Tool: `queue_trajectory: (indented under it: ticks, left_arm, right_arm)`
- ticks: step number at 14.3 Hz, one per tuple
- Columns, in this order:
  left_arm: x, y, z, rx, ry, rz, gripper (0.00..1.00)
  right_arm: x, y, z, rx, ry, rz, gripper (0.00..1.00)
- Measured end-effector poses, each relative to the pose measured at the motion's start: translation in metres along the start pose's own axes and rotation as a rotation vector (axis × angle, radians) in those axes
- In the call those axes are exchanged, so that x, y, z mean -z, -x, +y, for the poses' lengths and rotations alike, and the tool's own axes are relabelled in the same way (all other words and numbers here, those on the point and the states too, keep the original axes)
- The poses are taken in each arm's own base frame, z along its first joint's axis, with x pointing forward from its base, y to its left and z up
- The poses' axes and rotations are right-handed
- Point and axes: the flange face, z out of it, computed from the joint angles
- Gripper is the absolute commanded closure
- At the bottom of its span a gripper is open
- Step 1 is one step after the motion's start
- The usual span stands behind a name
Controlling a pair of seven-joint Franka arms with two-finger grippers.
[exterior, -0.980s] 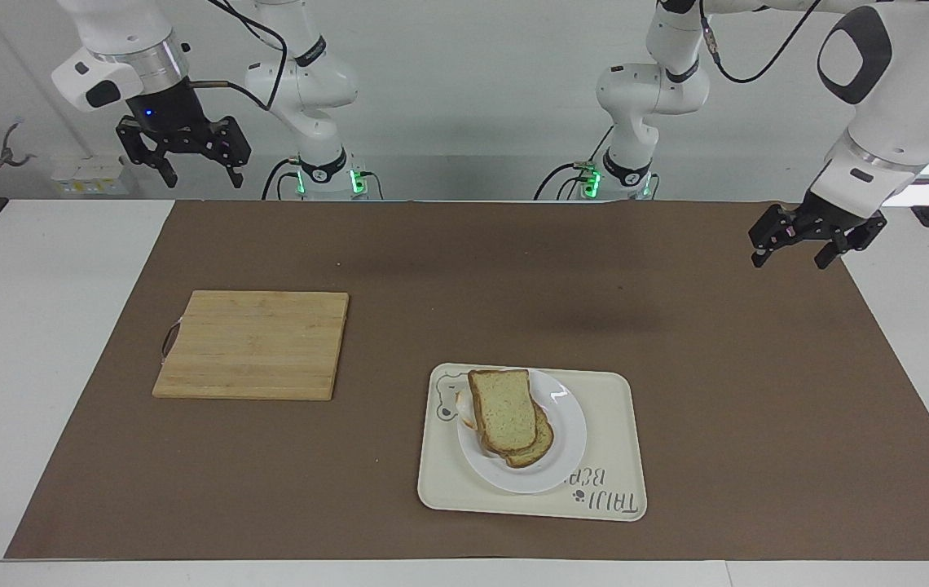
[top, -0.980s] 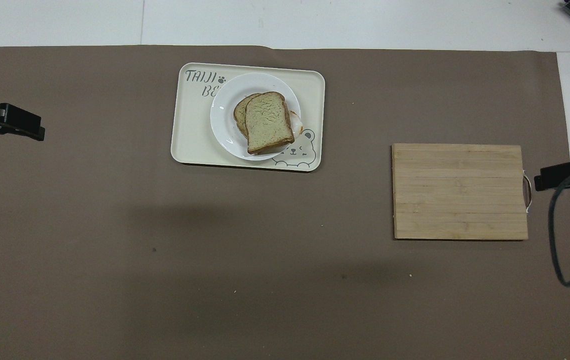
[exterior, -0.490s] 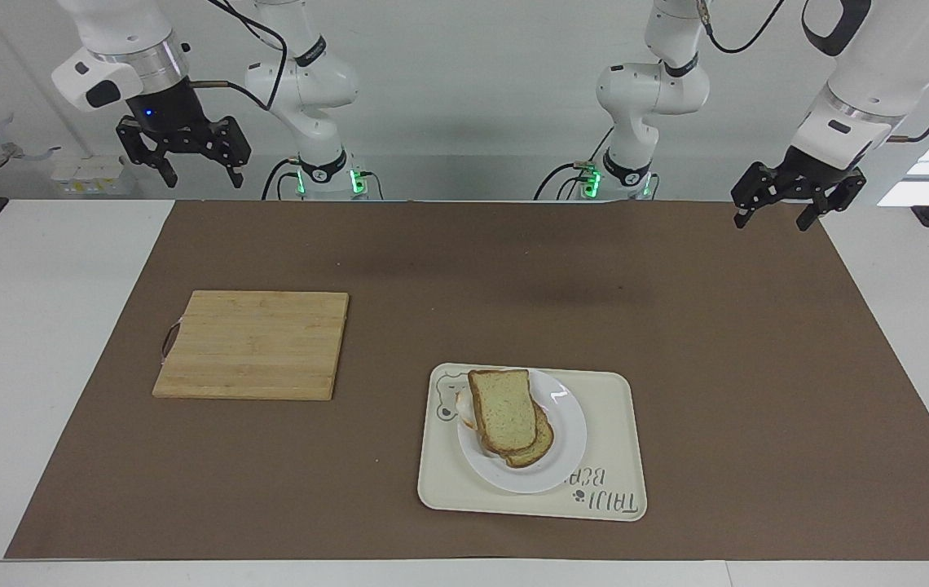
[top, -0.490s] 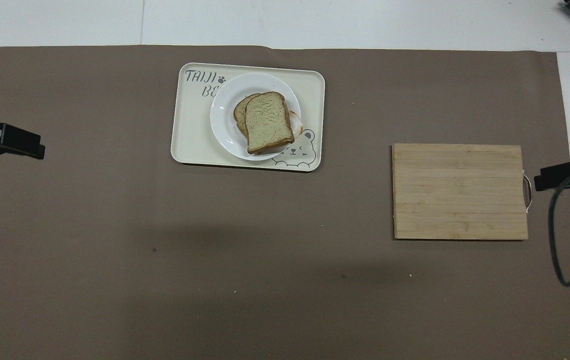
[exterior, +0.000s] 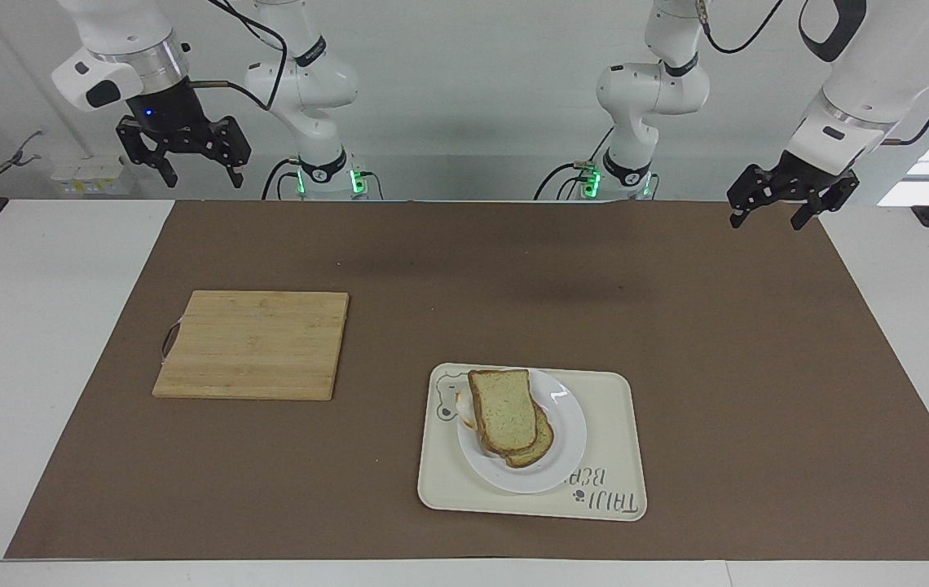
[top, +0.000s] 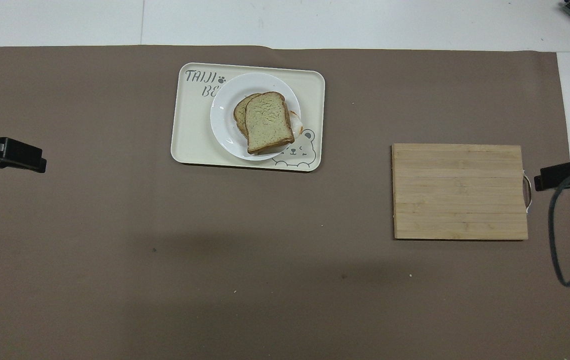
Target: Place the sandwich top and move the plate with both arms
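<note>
We see the sandwich top point(exterior: 504, 410) stacked on the plate point(exterior: 566, 456) in the tray point(exterior: 611, 424), both the left gripper point(exterior: 790, 204) and right gripper point(exterior: 183, 155) spread wide, empty, raised over the bench's left and right sides.

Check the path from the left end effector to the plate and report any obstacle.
Nothing visible stands between them. The left end effector hangs over the mat's left side; only bare brown mat lies between it and the plate, which sits on the tray.
</note>
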Motion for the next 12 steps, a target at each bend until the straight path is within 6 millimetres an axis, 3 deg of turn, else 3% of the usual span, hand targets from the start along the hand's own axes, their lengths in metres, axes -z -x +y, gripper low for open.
queue_trajectory:
  ticks: [12]
  left_arm:
    - [0.0000, 0.0000, 0.0000, 0.000, 0.000, 0.000, 0.00]
  right_arm:
    - [0.0000, 0.0000, 0.0000, 0.000, 0.000, 0.000, 0.00]
